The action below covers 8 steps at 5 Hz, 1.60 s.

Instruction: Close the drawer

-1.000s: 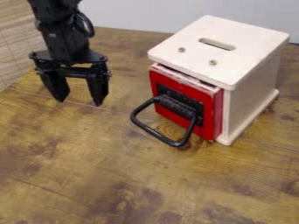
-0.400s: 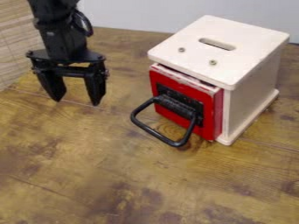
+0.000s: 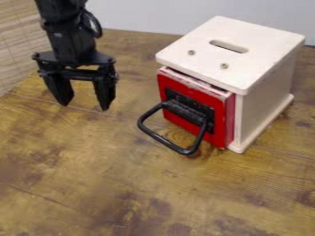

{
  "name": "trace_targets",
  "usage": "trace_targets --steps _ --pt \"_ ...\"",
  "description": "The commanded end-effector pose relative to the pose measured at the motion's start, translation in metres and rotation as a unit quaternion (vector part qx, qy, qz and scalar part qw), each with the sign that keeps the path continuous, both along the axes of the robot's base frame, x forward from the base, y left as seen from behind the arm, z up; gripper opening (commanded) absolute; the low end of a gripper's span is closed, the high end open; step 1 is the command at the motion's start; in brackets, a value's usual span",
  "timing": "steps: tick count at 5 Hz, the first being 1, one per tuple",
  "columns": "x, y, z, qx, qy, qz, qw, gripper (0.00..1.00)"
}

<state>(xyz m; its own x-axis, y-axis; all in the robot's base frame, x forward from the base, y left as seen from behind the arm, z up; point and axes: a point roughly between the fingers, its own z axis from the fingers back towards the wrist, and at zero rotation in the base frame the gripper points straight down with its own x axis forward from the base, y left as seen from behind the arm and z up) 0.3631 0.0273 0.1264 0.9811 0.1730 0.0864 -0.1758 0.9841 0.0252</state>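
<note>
The drawer (image 3: 192,107) is a red front with a dark slotted centre, set in a cream-white cube box (image 3: 252,74) at the right. It juts slightly out of the box face. Its large black loop handle (image 3: 169,130) sticks out forward above the wooden table. My black gripper (image 3: 80,100) hangs to the left of the drawer, well apart from the handle. Its two fingers point down and stand spread, open, with nothing between them.
The box's white top has a slot (image 3: 229,45) and two small screws. A woven mat or wall (image 3: 17,41) borders the table at the far left. Bare wooden table (image 3: 110,184) stretches across the front.
The gripper has shifted slightly to the right, toward the drawer. The drawer and handle have not moved.
</note>
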Motion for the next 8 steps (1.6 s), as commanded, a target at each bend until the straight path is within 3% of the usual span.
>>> trace_targets --steps 1,3,4,7,8 --pt "0.002 -0.006 0.017 0.003 -0.028 -0.016 0.9995 1.00" --pt "-0.010 0.002 0.027 -0.010 -0.042 -0.005 0.9991 1.00" --pt "-0.010 0.008 0.031 -0.008 -0.051 0.002 0.9987 1.00" --pt "0.005 0.004 0.008 0.023 -0.040 -0.002 0.9989 1.00" --pt "0.007 -0.002 0.009 0.017 -0.034 -0.007 0.9992 1.00"
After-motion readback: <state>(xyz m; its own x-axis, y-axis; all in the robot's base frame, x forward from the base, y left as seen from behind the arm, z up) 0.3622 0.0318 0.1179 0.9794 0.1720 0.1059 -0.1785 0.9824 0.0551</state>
